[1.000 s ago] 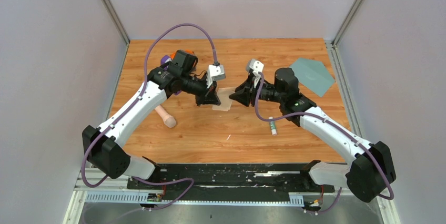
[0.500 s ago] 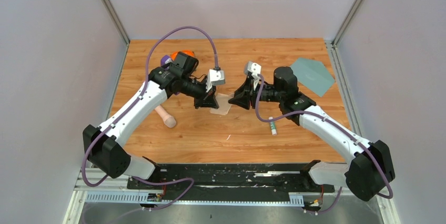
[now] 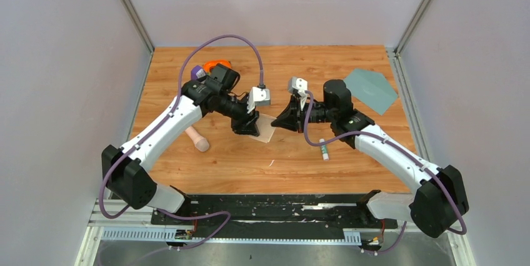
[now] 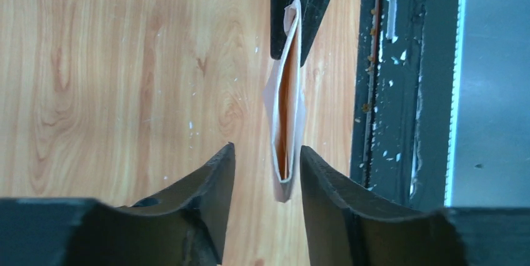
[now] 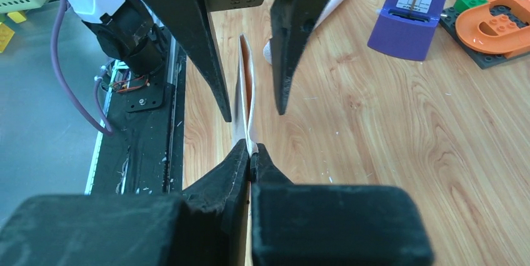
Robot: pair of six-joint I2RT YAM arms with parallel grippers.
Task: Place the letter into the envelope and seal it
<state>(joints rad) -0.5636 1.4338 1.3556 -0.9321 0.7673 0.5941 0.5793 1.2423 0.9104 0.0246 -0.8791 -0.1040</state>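
The right tool [image 5: 251, 157] is clamped on one edge of the letter [image 4: 300, 110], holding it bowed and on edge over the middle of the desk [image 3: 250, 166]. The left tool [image 4: 267, 152] stands apart, its fingers flanking the letter's other end. The envelope [image 3: 372, 90] lies flat at 2 o'clock, well apart.

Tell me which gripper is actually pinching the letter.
The right gripper: its jaws are shut on one edge of the letter. The left gripper is open, its jaws straddling the other end.
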